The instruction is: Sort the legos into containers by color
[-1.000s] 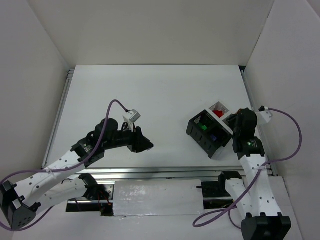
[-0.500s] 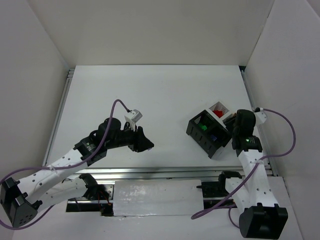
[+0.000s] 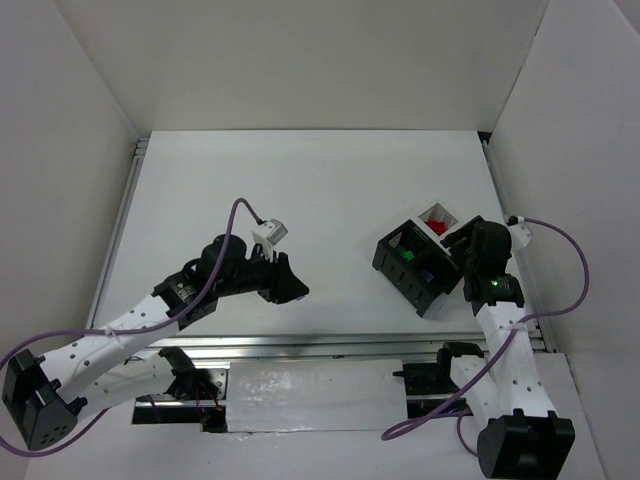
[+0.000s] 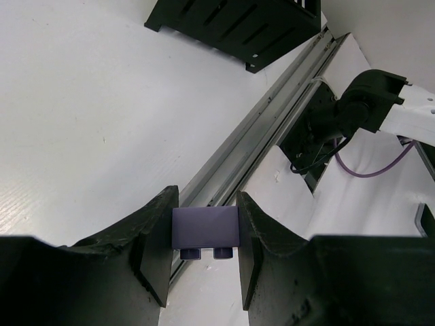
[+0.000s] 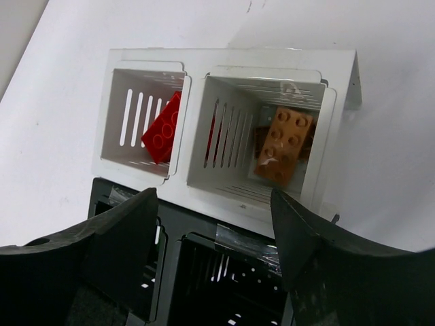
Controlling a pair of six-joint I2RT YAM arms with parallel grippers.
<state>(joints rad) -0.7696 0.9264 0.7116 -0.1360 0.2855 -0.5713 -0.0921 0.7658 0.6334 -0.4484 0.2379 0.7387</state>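
My left gripper (image 4: pixel 204 234) is shut on a pale lavender lego (image 4: pixel 205 228), studs down, held above the table's white top; in the top view it (image 3: pixel 292 291) sits left of the bins. The block of containers (image 3: pixel 420 255) stands at the right, black outside (image 4: pixel 238 27). A red lego (image 5: pixel 162 128) leans in the left white cell and a brown-orange lego (image 5: pixel 284 145) lies in the right white cell. A green lego (image 3: pixel 407 255) and a lavender one (image 3: pixel 428 273) lie in the black cells. My right gripper (image 5: pixel 214 224) is open and empty, directly over the containers.
A metal rail (image 4: pixel 251 146) runs along the table's near edge. White walls enclose the table on three sides. The right arm's base (image 4: pixel 363 105) shows beyond the rail.
The left gripper has barely shifted, still holding the lavender lego. The right wrist has edged slightly left over the bins.
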